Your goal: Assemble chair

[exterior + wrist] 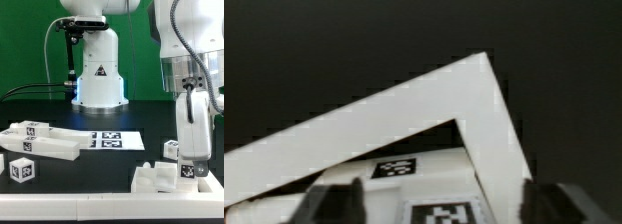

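Note:
In the exterior view my gripper (pixel 190 163) hangs at the right over a white stepped chair piece (pixel 158 178) near the front edge. A small tagged white part (pixel 172 150) stands against that piece, right beside my fingers. The wrist view shows my gripper (pixel 446 190) closed. Its dark fingers (pixel 335 203) stand on either side of a tagged white chair part (pixel 446 212), gripping it. Further chair parts lie at the exterior view's left: a long tagged slab (pixel 45 143) and a tagged cube block (pixel 22 170).
The marker board (pixel 112 140) lies flat mid-table. Behind it stands the robot's white base (pixel 98 75), with cables to its left. A white angled rim (pixel 487 110) frames the part under my gripper. The tabletop is black.

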Tool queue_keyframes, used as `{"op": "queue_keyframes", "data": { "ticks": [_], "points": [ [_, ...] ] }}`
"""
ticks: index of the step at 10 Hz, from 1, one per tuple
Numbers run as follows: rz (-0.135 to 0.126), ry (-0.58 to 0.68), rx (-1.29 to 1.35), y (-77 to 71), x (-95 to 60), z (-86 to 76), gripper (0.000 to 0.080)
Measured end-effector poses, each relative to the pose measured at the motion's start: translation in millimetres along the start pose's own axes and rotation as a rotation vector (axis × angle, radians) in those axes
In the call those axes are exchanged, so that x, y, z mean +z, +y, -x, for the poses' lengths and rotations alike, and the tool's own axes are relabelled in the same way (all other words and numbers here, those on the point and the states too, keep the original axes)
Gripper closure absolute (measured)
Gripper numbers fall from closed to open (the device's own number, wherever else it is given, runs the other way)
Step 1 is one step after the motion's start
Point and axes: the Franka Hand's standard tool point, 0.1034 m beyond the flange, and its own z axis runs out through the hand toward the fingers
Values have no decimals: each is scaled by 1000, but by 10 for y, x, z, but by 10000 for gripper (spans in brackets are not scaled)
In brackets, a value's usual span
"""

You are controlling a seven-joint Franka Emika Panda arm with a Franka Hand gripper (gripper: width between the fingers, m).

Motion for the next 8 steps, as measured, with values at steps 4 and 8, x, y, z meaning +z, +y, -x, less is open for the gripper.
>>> {"op": "queue_keyframes", "data": {
  "ticks": [4, 8],
  "points": [
    [13, -20, -69, 116, -213, 176, 155],
    [15, -24, -78, 176, -270, 195, 150]
  ]
}}
